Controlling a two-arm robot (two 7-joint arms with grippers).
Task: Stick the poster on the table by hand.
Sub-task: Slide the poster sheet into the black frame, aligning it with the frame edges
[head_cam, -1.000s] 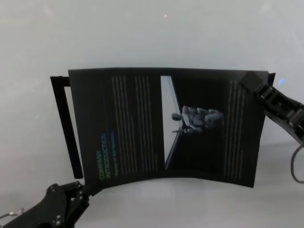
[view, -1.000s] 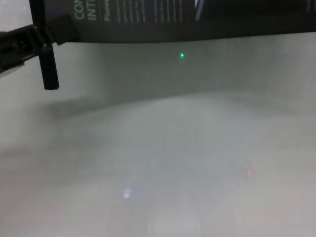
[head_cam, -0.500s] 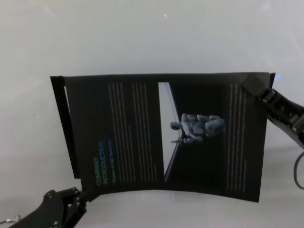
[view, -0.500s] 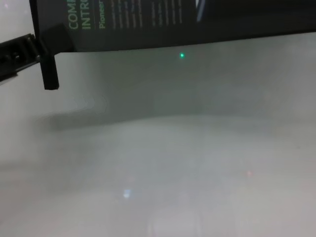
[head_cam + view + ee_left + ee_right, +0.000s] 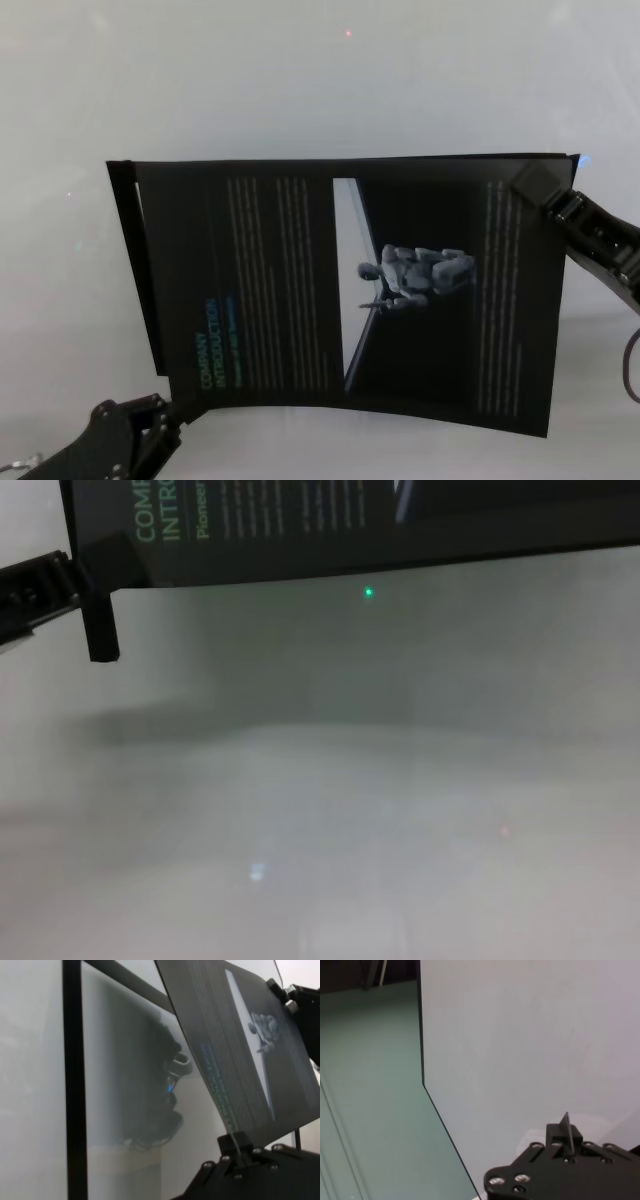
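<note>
The poster (image 5: pixel 300 290), a black sheet with a green heading, white text columns and a robot picture, is held over the pale table (image 5: pixel 300 80), slightly bowed along its near edge. My left gripper (image 5: pixel 172 408) is shut on its near left corner; the left wrist view shows the pinch (image 5: pixel 235 1141). My right gripper (image 5: pixel 538 184) is shut on its far right corner; the right wrist view shows a thin sheet edge between its fingertips (image 5: pixel 565 1132). The chest view shows the poster's near edge (image 5: pixel 350 530) and my left gripper (image 5: pixel 85 575).
A thin black bar (image 5: pixel 128 250) runs along the poster's left side, partly covered by it; its lower end shows in the chest view (image 5: pixel 100 630). The table (image 5: pixel 350 780) stretches bare toward me and beyond the poster.
The poster has shifted left over the black bar and its near edge has come toward me, with less bow. Both grippers keep their hold on the corners.
</note>
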